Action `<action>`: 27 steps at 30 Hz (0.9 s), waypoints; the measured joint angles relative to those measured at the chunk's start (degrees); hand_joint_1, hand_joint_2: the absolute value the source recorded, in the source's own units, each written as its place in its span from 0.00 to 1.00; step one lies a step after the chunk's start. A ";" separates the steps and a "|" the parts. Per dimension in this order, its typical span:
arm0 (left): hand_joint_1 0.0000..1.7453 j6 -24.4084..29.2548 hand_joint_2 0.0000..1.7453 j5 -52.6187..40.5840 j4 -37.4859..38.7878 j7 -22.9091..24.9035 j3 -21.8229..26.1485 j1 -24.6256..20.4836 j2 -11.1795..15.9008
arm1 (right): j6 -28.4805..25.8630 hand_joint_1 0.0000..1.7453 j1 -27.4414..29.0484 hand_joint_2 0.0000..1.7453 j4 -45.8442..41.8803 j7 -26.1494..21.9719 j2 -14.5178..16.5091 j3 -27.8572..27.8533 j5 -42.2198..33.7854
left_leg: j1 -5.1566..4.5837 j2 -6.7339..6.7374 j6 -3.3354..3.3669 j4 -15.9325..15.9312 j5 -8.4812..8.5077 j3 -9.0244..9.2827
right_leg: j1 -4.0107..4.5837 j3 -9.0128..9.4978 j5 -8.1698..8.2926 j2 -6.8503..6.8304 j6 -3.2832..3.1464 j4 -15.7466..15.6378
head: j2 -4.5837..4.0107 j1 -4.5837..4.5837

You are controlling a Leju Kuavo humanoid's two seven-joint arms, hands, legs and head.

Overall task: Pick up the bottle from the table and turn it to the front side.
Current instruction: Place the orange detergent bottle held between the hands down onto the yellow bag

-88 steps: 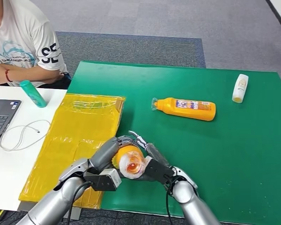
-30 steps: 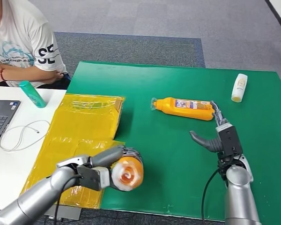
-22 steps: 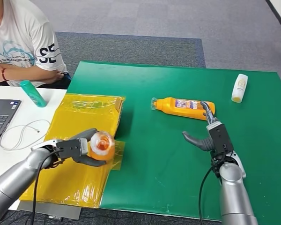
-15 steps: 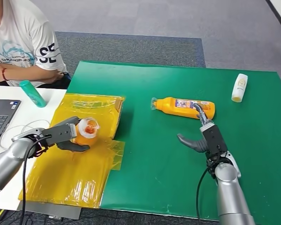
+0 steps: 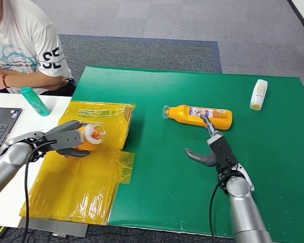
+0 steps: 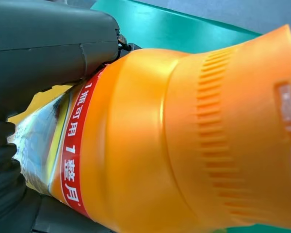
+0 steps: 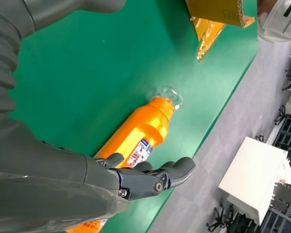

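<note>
1. Held bottle point(image 5: 90, 137): an orange bottle with a clear cap end, gripped in the left hand point(image 5: 68, 139) above the yellow plastic bag point(image 5: 81, 167). In the left wrist view the fingers lie along its upper side, and a red band with white characters rings the orange body point(image 6: 173, 145). Its contents cannot be told.
2. Second orange bottle point(image 5: 200, 116): lies on its side on the green table mat point(image 5: 162, 177), clear cap pointing toward the bag and label facing up. In the right wrist view it rests on the mat just past the fingertips.
3. White bottle point(image 5: 259, 94): lies on the mat near its far right corner, well apart from the other bottles.
4. Teal bottle point(image 5: 35, 100): lies tilted on the white desk point(image 5: 9, 187), beside a laptop point(image 5: 1, 129) and a white cable point(image 5: 26, 144).
5. Left arm: reaches out over the bag, hand closed around the held bottle.
6. Right hand point(image 5: 207, 149): held over the mat just near the second orange bottle, thumb out to the side, fingers point(image 7: 151, 179) extended and apart, holding nothing.
7. Person point(image 5: 22, 48): seated behind the desk in a white printed shirt, arms folded.
</note>
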 joint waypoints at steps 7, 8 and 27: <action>1.00 -0.73 1.00 -0.64 0.63 -0.27 -2.08 -1.01 0.85 | -0.12 0.00 -0.80 1.00 1.10 0.12 0.27 2.04 0.32 | 0.00 0.00 0.00 0.00 -0.01 -0.01 | -0.01 0.00 -0.01 0.00 0.00 0.00 | -0.01 0.00; 1.00 -0.67 1.00 -0.58 0.70 -0.39 -2.37 -1.07 0.87 | -0.12 0.00 -0.91 1.00 1.28 0.12 0.34 2.37 0.34 | 0.00 0.00 -0.01 0.00 -0.01 -0.01 | -0.01 0.01 -0.01 0.00 0.00 0.00 | -0.01 -0.01; 1.00 2.98 1.00 1.11 0.92 -2.98 -3.24 1.49 1.38 | -0.65 0.00 -1.59 1.00 2.70 0.21 0.75 6.96 0.84 | 0.00 0.00 -0.02 -0.01 0.00 0.09 | 0.00 0.09 -0.01 0.00 -0.02 0.00 | -0.02 -0.01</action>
